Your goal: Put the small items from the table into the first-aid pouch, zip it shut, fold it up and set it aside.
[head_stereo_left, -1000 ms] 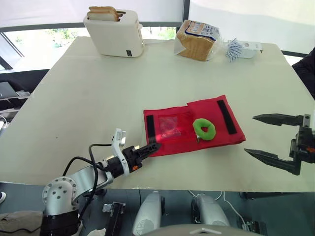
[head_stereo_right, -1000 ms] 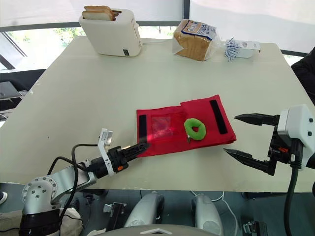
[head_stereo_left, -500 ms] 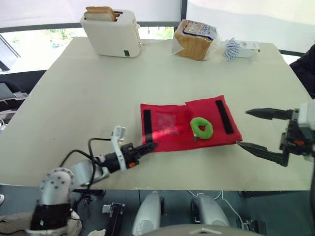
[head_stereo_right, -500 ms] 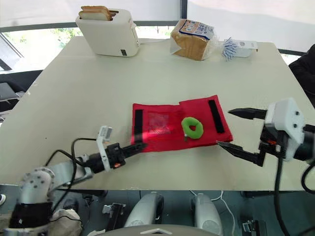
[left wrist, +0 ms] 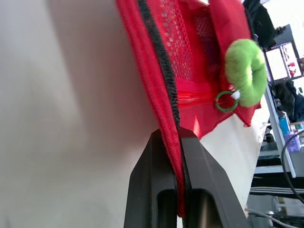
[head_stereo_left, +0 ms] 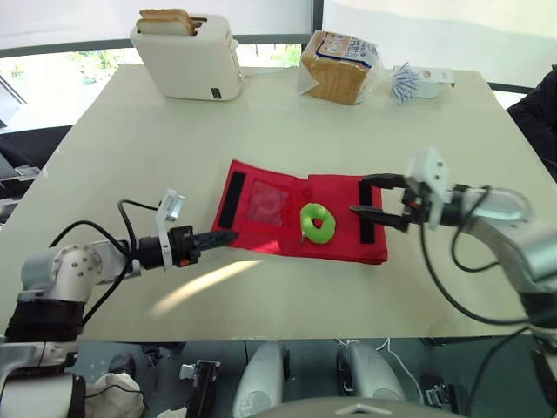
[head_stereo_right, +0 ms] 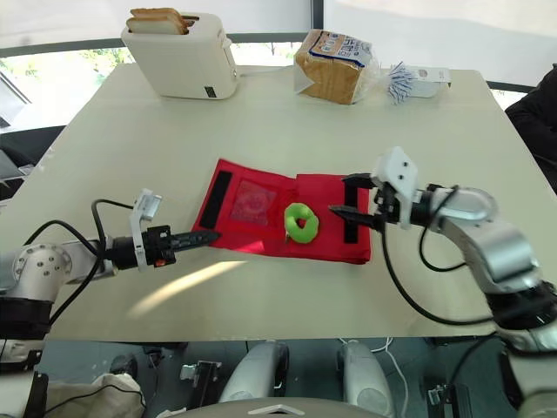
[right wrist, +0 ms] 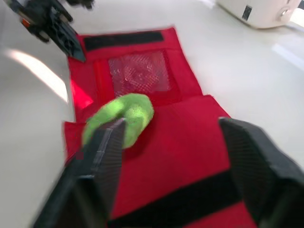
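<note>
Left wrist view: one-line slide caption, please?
Left gripper, jaws shut, pinches the red fabric pouch by its edge; fuzzy green ring rests on it.

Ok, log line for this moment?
left gripper: shut on pouch edge | right gripper: open above pouch | green ring: on pouch

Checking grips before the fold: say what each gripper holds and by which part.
Left gripper: shut on the pouch, pinching its left edge near the front corner. Right gripper: open over the pouch's right end, holding nothing.
</note>
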You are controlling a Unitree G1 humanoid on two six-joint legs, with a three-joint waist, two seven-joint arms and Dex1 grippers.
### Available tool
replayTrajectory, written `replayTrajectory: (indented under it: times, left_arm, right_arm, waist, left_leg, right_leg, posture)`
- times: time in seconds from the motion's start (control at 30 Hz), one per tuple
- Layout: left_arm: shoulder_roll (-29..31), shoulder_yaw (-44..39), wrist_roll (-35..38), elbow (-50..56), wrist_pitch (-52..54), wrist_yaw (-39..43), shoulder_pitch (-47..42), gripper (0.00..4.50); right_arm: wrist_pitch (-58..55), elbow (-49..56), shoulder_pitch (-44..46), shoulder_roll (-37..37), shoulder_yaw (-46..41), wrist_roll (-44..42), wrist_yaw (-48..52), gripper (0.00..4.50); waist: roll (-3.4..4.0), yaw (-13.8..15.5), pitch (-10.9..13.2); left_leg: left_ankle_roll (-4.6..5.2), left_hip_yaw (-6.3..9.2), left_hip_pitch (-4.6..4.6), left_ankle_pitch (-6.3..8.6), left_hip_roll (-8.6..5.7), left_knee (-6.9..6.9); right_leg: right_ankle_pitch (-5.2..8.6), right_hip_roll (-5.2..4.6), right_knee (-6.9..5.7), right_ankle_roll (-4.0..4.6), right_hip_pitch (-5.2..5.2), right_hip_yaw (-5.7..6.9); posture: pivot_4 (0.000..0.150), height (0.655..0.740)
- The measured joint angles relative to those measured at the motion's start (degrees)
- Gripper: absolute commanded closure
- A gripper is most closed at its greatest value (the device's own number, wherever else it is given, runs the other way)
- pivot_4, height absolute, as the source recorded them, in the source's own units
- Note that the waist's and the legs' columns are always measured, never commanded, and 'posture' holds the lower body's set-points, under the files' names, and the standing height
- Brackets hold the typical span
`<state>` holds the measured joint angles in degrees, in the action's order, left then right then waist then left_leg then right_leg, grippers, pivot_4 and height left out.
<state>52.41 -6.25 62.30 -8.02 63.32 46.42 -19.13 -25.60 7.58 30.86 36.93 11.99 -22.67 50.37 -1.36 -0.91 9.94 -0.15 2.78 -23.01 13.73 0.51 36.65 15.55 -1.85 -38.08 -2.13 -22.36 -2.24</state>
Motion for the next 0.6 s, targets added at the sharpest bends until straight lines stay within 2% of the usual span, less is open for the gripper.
replayTrajectory:
  times: [0.03, 0.07, 0.13, 0.23, 0.4, 0.53, 0.6]
  left_arm:
    - [-0.10, -0.04, -0.48, -0.13, 0.01, 0.63, -0.20, 4.50]
    - [-0.13, -0.04, -0.56, -0.20, 0.01, 0.80, -0.32, 4.50]
    - [-0.64, -0.44, -1.40, -1.27, 0.11, 2.22, -2.42, 4.50]
    - [-1.42, -2.57, -0.97, -2.06, 1.17, 4.17, -5.79, 4.50]
    - [-2.85, -4.64, 2.91, -0.64, 6.24, 6.20, -11.37, 4.50]
    - [-7.34, -2.95, 3.17, 3.09, 10.07, 3.41, -17.18, 4.50]
    - [-11.46, -0.58, 2.13, 4.71, 10.69, 0.94, -20.14, 4.50]
  right_arm:
    - [0.87, -1.76, 0.31, -0.93, 1.06, 1.49, 0.11, 3.26]
    - [1.01, -2.31, 0.40, -1.30, 1.32, 2.01, 0.10, 3.53]
    - [2.41, -5.52, 1.42, -3.26, 3.47, 5.47, -0.24, 4.48]
    - [4.20, -6.51, 2.19, -4.24, 5.62, 9.35, -0.37, 4.48]
    - [4.71, -7.48, 3.34, -5.31, 8.11, 15.15, -1.59, 4.48]
    - [4.64, -7.28, 3.27, -6.53, 8.95, 17.63, -2.18, 4.48]
    - [4.35, -6.70, 2.69, -6.93, 8.82, 18.05, -2.25, 4.48]
  waist:
    - [0.00, 0.10, 0.00]
    - [0.00, 0.10, 0.00]
    - [0.00, 0.04, 0.00]
    - [-0.01, 0.00, -0.01]
    - [-0.08, -0.46, -0.06]
    - [-0.14, -0.78, -0.10]
    - [-0.12, -0.65, -0.11]
  left_leg:
    - [0.00, 0.02, -0.06, 0.00, 0.02, 0.00]
    - [0.00, 0.02, -0.11, 0.00, 0.02, 0.00]
    - [-0.04, 0.09, -0.42, -0.03, 0.00, 0.13]
    - [-0.24, 0.19, -0.69, -0.14, -0.02, 0.44]
    - [-0.01, 0.20, -0.53, -0.01, -0.10, 0.64]
    - [-0.02, 0.31, -0.41, -0.01, -0.12, 0.64]
    - [-0.03, 0.34, -0.41, -0.02, -0.13, 0.65]
  right_leg:
    - [0.00, -0.06, -0.01, 0.00, -0.06, 0.02]
    - [-0.01, -0.06, -0.01, -0.01, -0.09, 0.01]
    - [-0.02, -0.06, -0.07, -0.02, -0.36, 0.09]
    - [-0.02, -0.07, -0.32, -0.02, -0.56, 0.21]
    - [-0.02, -0.05, -0.75, -0.02, -0.52, 0.22]
    - [-0.01, -0.03, -0.75, -0.01, -0.34, 0.27]
    - [-0.01, -0.09, -0.76, -0.02, -0.31, 0.27]
  posture:
    - [0.150, 0.7400]
    - [0.150, 0.7400]
    - [0.150, 0.7400]
    - [0.150, 0.7400]
    - [0.150, 0.7400]
    - [0.150, 0.7400]
    - [0.150, 0.7400]
